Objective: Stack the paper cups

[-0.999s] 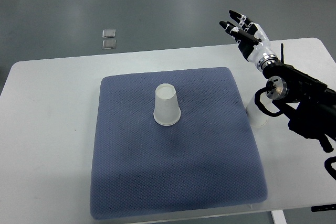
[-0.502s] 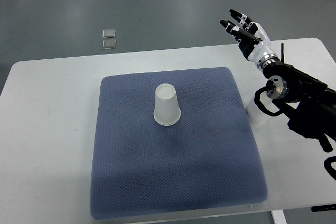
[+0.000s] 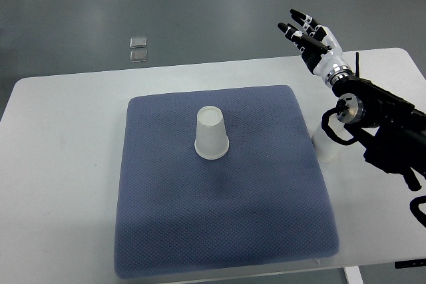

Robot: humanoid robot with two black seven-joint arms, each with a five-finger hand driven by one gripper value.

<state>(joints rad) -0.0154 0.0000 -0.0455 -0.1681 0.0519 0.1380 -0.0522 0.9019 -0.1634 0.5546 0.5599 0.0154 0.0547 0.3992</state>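
A white paper cup stands upside down on the blue mat, a little left of its middle. A second white cup sits on the table just off the mat's right edge, partly hidden under my right forearm. My right hand is raised above the table's far right edge, fingers spread and holding nothing. It is well above and behind the second cup. The left arm does not show.
The white table carries the mat. Two small clear squares lie on the grey floor beyond the table's far edge. My dark right forearm crosses the table's right side.
My right hand has lifted very slightly up and away. Both cups stay where they were.
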